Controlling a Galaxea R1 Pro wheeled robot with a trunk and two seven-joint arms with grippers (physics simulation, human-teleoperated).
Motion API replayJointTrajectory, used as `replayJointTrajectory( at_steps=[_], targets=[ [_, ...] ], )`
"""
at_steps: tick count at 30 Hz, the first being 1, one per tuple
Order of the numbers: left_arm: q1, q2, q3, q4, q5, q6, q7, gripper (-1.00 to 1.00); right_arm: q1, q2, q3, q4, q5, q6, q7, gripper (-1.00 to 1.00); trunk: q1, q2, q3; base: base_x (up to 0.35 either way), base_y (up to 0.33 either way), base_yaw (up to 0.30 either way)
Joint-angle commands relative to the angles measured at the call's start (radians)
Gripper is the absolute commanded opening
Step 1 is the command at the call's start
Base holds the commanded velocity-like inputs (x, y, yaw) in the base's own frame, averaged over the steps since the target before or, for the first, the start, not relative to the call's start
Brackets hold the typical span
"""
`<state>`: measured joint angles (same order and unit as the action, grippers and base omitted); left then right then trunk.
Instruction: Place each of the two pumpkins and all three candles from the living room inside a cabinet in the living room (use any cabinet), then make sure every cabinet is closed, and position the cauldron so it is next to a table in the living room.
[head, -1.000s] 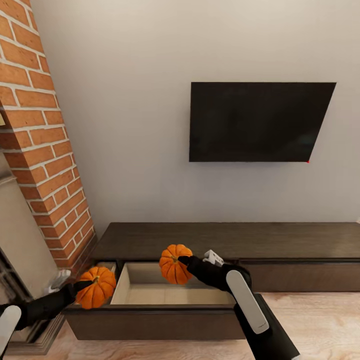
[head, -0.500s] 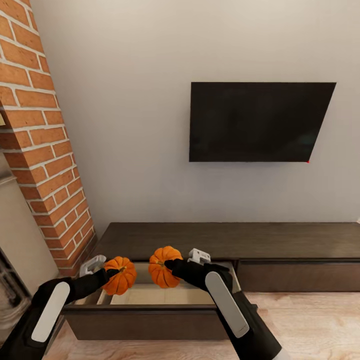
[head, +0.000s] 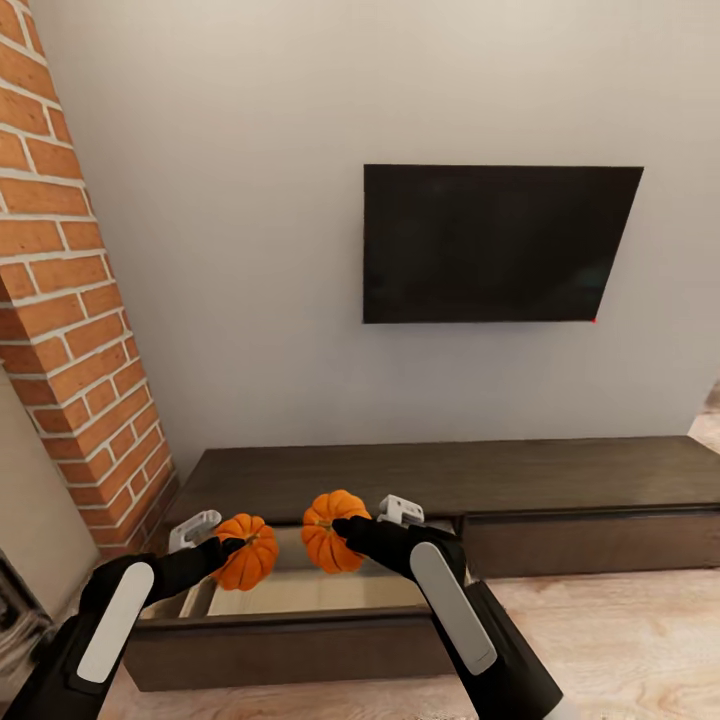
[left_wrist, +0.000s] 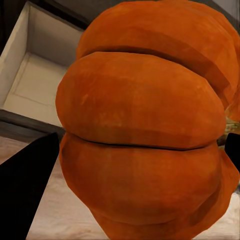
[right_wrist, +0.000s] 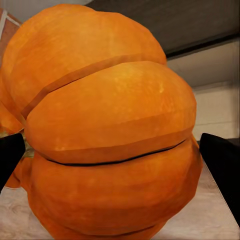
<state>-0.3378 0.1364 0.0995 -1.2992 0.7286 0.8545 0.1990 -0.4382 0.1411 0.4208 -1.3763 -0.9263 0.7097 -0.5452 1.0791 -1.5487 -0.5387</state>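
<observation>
Orange pumpkins (head: 246, 564) (head: 332, 531) held above open cabinet drawer (head: 300, 628)

Item 1: we record the cabinet (head: 440, 478), a long low dark-brown unit set against the pale wall beneath the television (head: 500, 243). Its flat top is bare wood.

Item 2: we note 1 open drawer (head: 300, 590) at the cabinet's end nearest the brick column (head: 70, 330), pale beige inside. We see that nothing lies in it.

Item 3: the light wood floor (head: 620, 630) carries the cabinet.
</observation>
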Motion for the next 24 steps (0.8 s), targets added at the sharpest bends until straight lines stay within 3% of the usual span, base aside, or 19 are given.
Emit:
replayJointTrajectory(
  at_steps=[1,10,15,21,24],
  targets=[
    [0.0,0.0,0.0,0.0,0.0,0.0,0.002,-1.0,0.0,0.0,0.0,0.0,0.0,-0.001,-0.003,-1.0,0.0,0.0,0.0,0.0,0.0,-0.27],
    [0.0,0.003,0.001,0.0,-0.001,0.0,0.0,-1.0,-0.012,-0.002,0.0,0.009,0.0,-0.003,-0.007,-1.0,0.0,0.0,0.0,0.013,0.002,-0.277],
    [0.0,0.006,0.002,0.006,-0.001,-0.009,0.002,-1.0,-0.013,0.001,0.002,0.01,0.004,-0.005,-0.009,-1.0,0.0,0.0,0.0,0.217,0.106,-0.275],
    [0.0,0.006,0.002,0.007,-0.001,-0.013,0.005,-1.0,-0.013,0.003,0.003,0.012,0.004,-0.006,-0.011,-1.0,0.0,0.0,0.0,0.275,0.145,-0.061],
    [0.0,0.005,0.003,0.01,0.0,-0.014,0.007,-1.0,-0.014,0.003,0.004,0.014,0.004,-0.005,-0.012,-1.0,0.0,0.0,0.0,0.275,0.134,0.171]
  ],
)
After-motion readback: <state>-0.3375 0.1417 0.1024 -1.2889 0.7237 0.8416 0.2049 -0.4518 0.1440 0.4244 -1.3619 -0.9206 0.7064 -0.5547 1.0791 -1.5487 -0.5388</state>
